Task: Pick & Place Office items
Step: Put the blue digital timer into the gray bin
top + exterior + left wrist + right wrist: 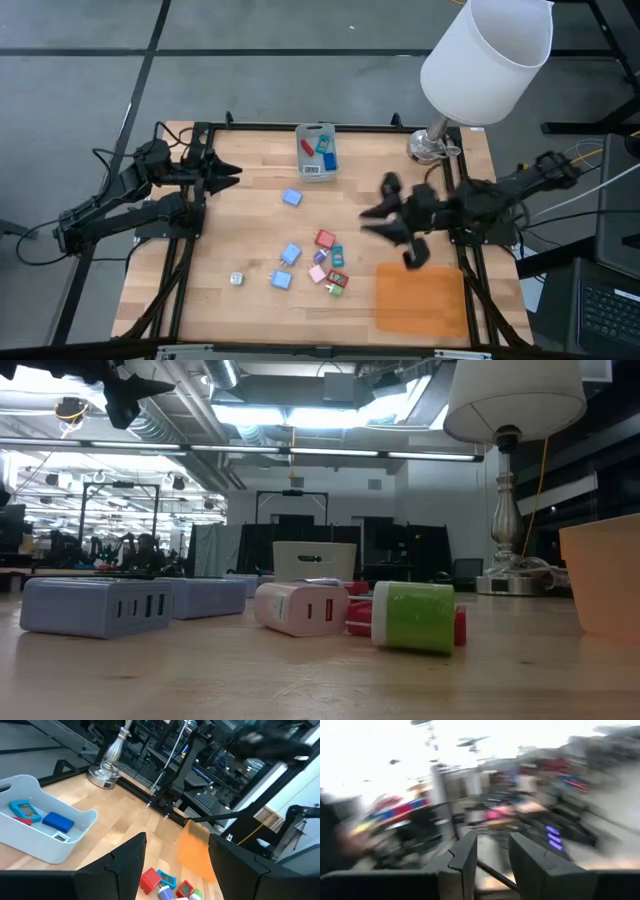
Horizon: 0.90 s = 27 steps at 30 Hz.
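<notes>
The office items lie in a loose cluster mid-table: a red one, a teal one, a pink one, blue ones and a white one. All rest flat on the wood. The low view shows a blue piece, a pink one and a green one up close. My left gripper hovers open at the far left, holding nothing. My right gripper is blurred, part open and empty, above the table right of the cluster.
A grey bin at the far middle holds a few blue, teal and red pieces. An orange bin stands near the front right. A lamp with a white shade stands at the far right corner.
</notes>
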{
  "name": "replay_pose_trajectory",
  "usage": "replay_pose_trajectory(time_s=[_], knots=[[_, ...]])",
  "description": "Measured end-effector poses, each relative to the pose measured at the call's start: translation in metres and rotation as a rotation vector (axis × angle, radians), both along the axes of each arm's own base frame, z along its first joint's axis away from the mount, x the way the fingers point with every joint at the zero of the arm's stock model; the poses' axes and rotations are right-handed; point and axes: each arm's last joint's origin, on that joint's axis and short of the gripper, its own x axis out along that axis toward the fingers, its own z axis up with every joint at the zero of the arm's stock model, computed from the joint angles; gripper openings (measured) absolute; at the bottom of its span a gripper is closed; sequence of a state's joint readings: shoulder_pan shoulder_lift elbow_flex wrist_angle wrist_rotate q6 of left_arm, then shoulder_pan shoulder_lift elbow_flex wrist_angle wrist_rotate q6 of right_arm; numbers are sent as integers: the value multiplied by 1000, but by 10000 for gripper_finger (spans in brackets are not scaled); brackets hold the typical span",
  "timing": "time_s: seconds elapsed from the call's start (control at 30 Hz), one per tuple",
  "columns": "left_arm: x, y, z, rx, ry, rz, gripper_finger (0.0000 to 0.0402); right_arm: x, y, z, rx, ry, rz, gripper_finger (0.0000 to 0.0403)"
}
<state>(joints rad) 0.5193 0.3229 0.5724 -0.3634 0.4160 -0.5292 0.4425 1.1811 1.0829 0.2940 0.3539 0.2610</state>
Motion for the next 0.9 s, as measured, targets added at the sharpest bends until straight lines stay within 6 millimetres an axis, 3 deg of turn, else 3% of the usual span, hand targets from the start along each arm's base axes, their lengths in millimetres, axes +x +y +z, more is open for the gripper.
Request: replay_pose_trajectory(time_s=[0.1,0.2,0.4,0.53,0.73,0.9], knots=[[0,1,0,5,3,23,212,-21,-18,-49,260,90,-207,112],[0,1,-1,16,11,33,212,-23,-22,-88,518,138,-310,112],[-1,2,-3,34,37,57,212,27,0,-142,703,387,-453,112],[-1,2,-4,51,46,56,212,65,10,-165,732,752,-564,112],[-1,1,-4,72,49,42,212,102,16,-155,715,1150,-649,112],[-1,1,-4,96,52,24,212,128,18,-138,777,1215,-522,129]])
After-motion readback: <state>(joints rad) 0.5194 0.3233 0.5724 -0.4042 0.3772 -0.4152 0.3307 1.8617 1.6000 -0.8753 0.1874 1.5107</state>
